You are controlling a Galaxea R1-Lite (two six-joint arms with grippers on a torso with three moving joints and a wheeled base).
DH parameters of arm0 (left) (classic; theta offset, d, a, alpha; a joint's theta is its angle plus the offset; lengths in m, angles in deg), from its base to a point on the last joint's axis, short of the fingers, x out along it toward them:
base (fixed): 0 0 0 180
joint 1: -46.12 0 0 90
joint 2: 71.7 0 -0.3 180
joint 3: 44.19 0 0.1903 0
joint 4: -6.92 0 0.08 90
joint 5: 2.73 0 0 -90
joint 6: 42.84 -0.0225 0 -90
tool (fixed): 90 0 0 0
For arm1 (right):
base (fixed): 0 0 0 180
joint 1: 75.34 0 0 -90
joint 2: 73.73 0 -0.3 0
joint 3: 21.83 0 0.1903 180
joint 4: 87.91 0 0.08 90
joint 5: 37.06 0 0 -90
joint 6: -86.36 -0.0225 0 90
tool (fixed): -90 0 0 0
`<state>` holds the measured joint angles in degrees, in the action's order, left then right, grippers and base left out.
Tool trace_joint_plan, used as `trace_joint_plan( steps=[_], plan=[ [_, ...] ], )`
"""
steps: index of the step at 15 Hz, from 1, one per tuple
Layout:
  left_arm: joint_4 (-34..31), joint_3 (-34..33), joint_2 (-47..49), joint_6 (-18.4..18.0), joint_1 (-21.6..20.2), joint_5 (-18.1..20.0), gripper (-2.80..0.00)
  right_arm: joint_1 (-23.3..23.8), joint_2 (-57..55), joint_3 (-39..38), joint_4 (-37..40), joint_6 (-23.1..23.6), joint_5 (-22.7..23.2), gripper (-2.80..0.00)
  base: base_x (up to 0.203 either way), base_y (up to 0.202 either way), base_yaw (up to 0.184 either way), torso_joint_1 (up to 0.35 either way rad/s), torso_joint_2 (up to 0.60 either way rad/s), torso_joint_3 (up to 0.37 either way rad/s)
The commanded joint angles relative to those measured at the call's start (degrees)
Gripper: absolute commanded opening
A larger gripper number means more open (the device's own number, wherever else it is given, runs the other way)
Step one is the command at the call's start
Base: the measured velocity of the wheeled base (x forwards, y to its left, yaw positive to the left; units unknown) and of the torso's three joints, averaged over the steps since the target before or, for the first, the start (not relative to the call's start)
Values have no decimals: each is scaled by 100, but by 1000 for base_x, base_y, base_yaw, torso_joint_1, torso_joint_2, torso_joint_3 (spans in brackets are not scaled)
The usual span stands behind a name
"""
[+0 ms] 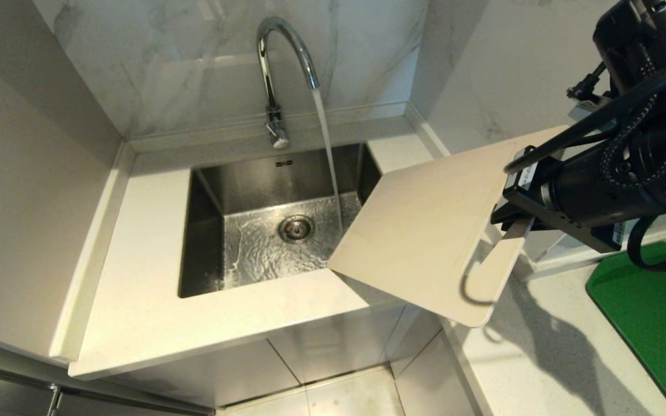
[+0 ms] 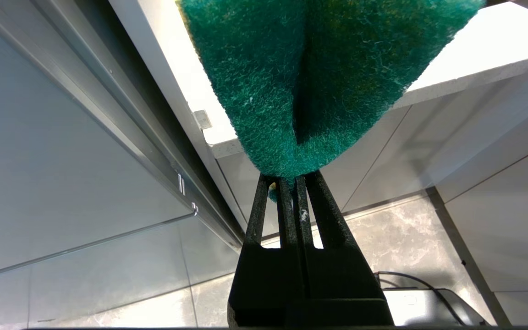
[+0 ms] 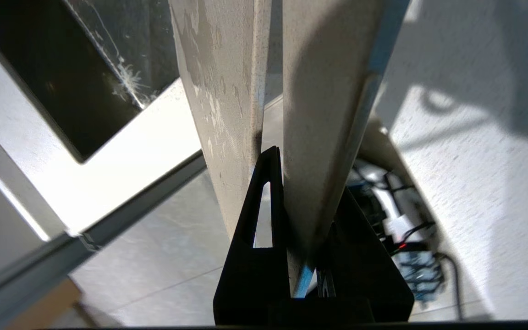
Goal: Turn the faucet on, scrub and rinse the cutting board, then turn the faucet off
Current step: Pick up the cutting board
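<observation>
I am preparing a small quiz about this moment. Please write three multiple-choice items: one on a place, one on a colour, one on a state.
1. Where is the cutting board?
A. Lying flat in the sink
B. Held in the air at the sink's right edge
C. Leaning on the wall

2. What colour is the scrub pad in the left gripper?
A. Green
B. Yellow
C. Blue

3. What is the state of the faucet?
A. Off
B. Dripping only
C. Running

Answers: 1 B, the right gripper clamps its edge above the counter corner. 2 A, the left wrist view shows a green pad. 3 C, a steady stream falls into the sink.
</observation>
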<state>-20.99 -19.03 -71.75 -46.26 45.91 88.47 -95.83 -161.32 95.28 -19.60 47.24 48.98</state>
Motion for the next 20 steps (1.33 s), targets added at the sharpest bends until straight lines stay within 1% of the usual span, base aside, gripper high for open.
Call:
trace_joint_plan(
  steps=[1,4,8,9,12,15,18,20],
  plan=[
    [-3,-1,5,-1,1,-2,-280,50,12,159,23,425,1,-280,0,0,0,0,0,0],
    [-3,0,5,-1,2,2,-280,53,-54,489,53,636,11,-280,0,0,0,0,0,0],
    [-3,0,5,-1,1,0,-280,110,-63,888,67,1348,14,-280,0,0,0,0,0,0],
    [-3,-3,5,-1,2,0,-280,132,-94,1079,67,1442,13,-280,0,0,0,0,0,0],
    [-3,-3,5,-1,-5,2,-280,185,-285,1827,14,1517,10,-280,0,0,0,0,0,0],
    [-3,5,5,-1,-5,2,-280,272,-245,1832,-165,1967,10,-280,0,0,0,0,0,0],
    [-3,4,5,-1,2,2,-280,408,-224,1832,-264,2588,18,-280,0,0,0,0,0,0],
    [-3,-2,5,-1,-4,2,-280,522,-215,1825,-284,2724,115,-280,0,0,0,0,0,0]
  ],
)
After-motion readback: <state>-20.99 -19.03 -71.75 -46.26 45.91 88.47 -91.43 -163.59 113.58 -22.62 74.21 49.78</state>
